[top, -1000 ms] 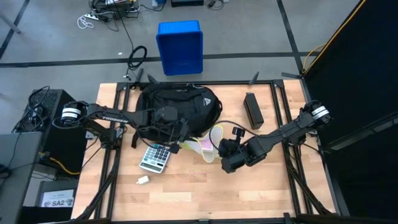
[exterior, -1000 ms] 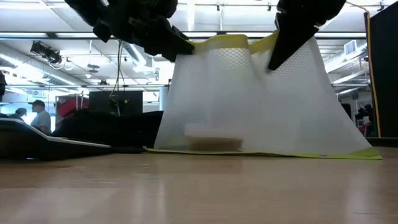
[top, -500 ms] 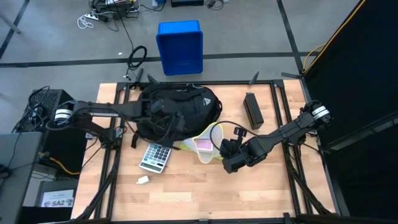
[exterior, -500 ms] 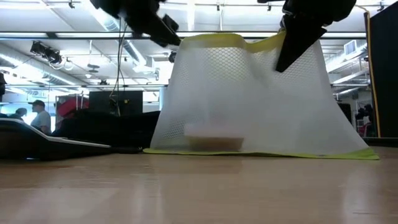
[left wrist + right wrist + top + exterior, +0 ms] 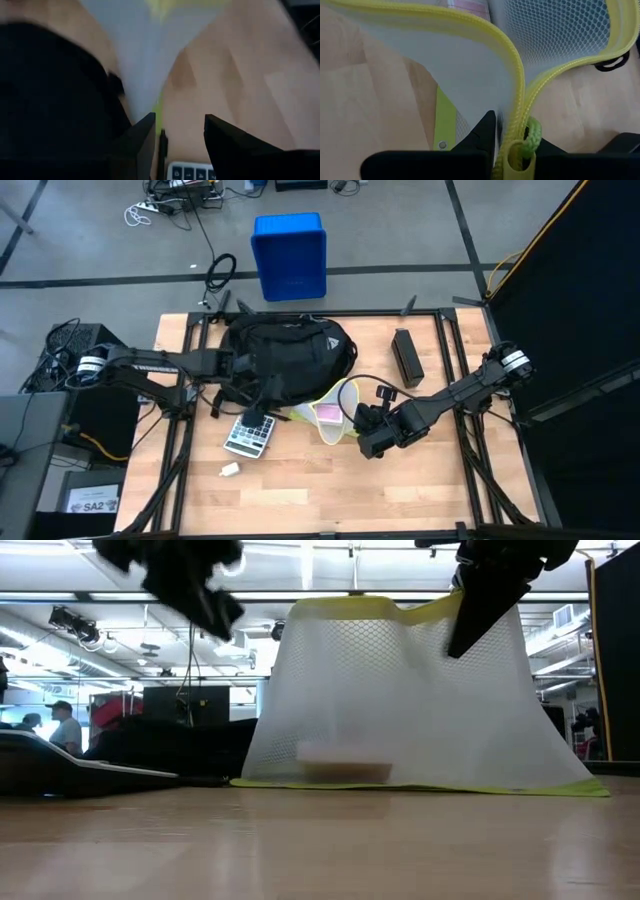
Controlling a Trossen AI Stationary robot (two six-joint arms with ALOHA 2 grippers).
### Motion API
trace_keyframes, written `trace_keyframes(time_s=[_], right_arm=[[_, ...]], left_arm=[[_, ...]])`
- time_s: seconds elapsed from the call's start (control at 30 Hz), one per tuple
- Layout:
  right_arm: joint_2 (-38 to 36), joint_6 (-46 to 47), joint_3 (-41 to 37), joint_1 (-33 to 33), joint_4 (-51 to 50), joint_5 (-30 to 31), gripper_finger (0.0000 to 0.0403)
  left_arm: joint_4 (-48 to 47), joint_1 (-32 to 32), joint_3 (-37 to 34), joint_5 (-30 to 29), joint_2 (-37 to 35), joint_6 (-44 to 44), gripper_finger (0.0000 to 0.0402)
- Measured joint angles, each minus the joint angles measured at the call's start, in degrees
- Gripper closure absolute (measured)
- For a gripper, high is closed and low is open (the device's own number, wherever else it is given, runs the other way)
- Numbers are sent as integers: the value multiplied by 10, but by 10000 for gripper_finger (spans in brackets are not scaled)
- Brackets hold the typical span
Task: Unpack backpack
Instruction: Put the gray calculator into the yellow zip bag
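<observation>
Unpacking looks partly done — a calculator (image 5: 249, 434) and a white mesh pouch (image 5: 330, 416) lie on the desk (image 5: 300, 490) in front of the backpack (image 5: 285, 355), the right gripper (image 5: 352, 420) pinching the pouch's yellow zip edge, the left gripper (image 5: 262, 418) spread, empty — more may remain inside.

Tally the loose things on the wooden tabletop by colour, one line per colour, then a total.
Black: 3, the backpack, a long black box and a pen
White and yellow: 1, a mesh pouch
Grey: 1, a calculator
White: 1, a small object near the front edge
Total: 6
</observation>
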Motion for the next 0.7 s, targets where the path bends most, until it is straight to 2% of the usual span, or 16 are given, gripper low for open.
trace_keyframes(time_s=[0.17, 0.37, 0.5, 0.7], right_arm=[[0, 3, 0, 0, 0, -9, 403], [0, 4, 0, 0, 0, -14, 403], [0, 4, 0, -4, 0, -15, 403], [0, 7, 0, -4, 1, -18, 403]], left_arm=[[3, -3, -43, -6, 26, -17, 264], [-33, -37, -34, -7, 33, -36, 264], [-84, -103, -7, -48, 28, -47, 266], [-148, -232, 31, -106, 28, -164, 280]])
